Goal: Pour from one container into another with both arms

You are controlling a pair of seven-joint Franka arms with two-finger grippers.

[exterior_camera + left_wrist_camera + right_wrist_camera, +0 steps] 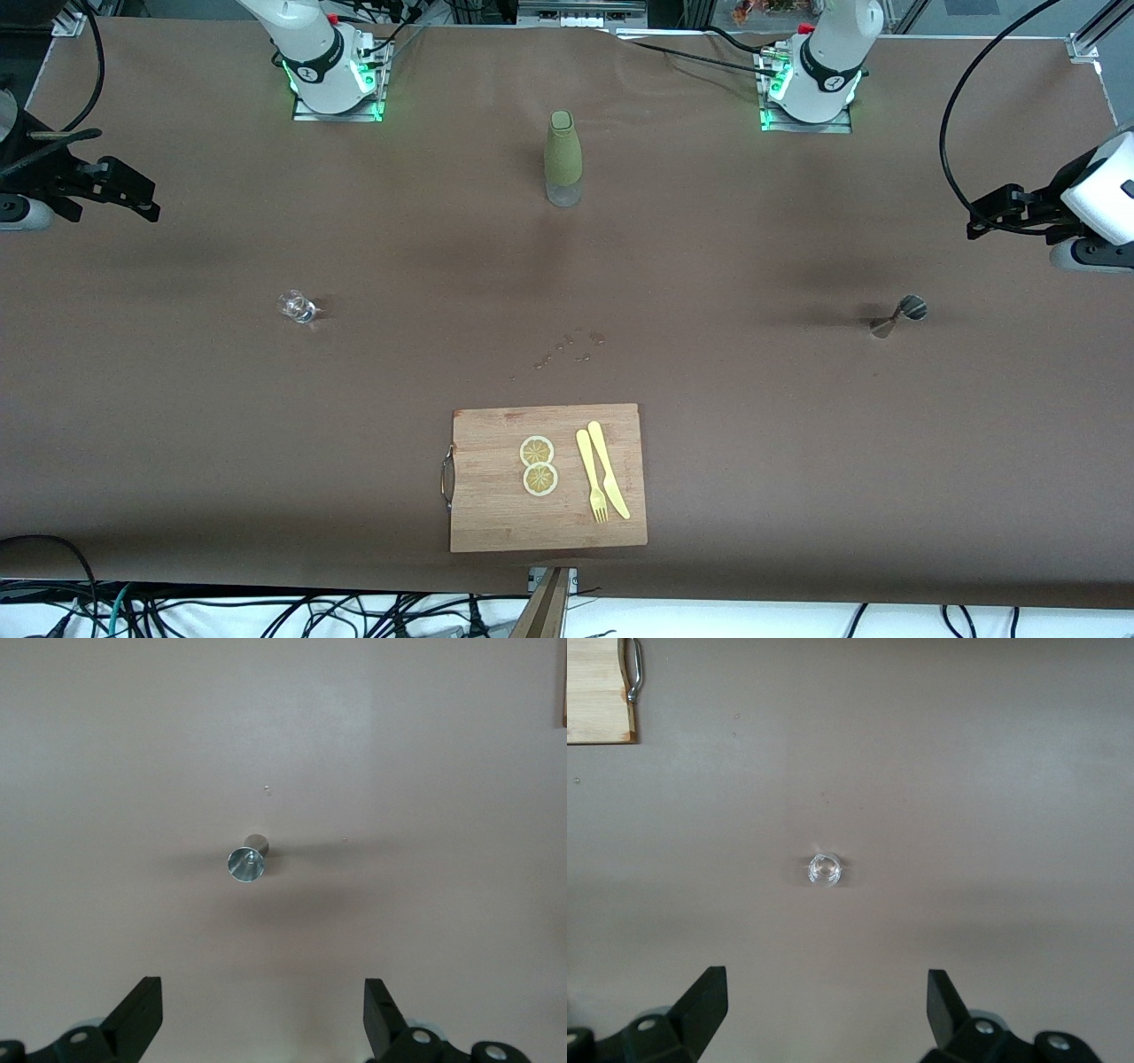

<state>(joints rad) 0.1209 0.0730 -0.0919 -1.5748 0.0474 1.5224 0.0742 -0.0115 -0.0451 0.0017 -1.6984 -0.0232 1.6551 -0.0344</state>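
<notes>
Front view: both arms wait high at the table's two ends, each with its gripper wide open and empty. The left gripper (974, 223) hangs over the left arm's end of the table, and the metal jigger (897, 316) stands on the cloth near it. The right gripper (151, 202) hangs over the right arm's end, with the small glass (297, 307) on the cloth not far off. The bottle (563, 158) stands upright midway between the two bases, well apart from both grippers.

In the left wrist view the jigger (246, 863) sits centred ahead of the spread fingers (137, 1010), its open cone facing the camera, so its long axis looks to tilt up toward the lens. In the right wrist view the glass (824, 869) is likewise centred ahead of the fingers (700, 1005), mouth up.

My judgement: each arm is lined up on its own vessel, the left nearer the jigger and the right nearer the glass, and a descent toward each comes next.

The board (547, 477) with lemon slices (538, 464) and cutlery (601, 473) lies nearest the camera. No readable labels or writing show on any object.
</notes>
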